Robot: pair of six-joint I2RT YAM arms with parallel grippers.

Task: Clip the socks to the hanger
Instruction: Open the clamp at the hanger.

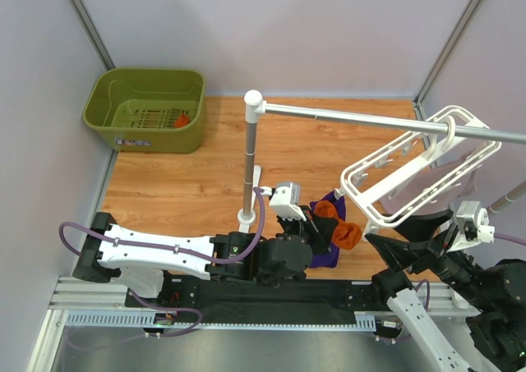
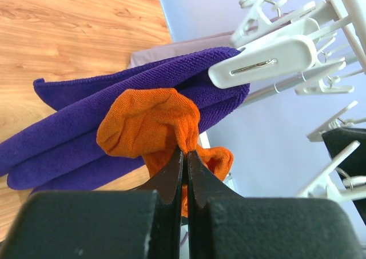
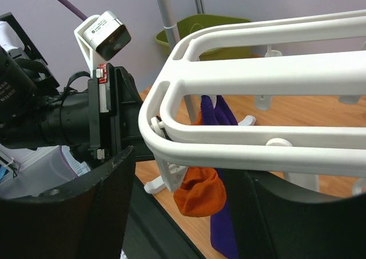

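The left gripper [image 2: 185,156] has its two black fingers [image 2: 168,179] pressed almost together, pinching a fold of a small orange-red fabric sock [image 2: 146,124]. The sock bunches just above the fingertips and lies against a larger dark purple cloth [image 2: 86,133] that drapes behind and below it. The tip of a white plastic clip [image 2: 266,62] meets the purple cloth's upper corner, just right of the sock.

In the top view a second orange-red lump [image 1: 347,235] sits just beside the held one. Both are close to the table's near edge, right of its middle. Whether that lump is another sock or part of the same one cannot be told.

The right gripper [image 3: 184,173] has its fingers spread wide. A bar of the white plastic rectangular laundry hanger [image 3: 257,73] crosses above the gap between them, and contact cannot be told. The hanger is tilted, its top hook over a silver rail [image 1: 362,117]. The rail runs from a white-capped post [image 1: 249,163], which stands near the middle of the wooden table [image 1: 181,175], toward the right edge.

An olive-green plastic basket [image 1: 156,138] sits at the far left corner, with a small orange item [image 1: 182,120] inside it.
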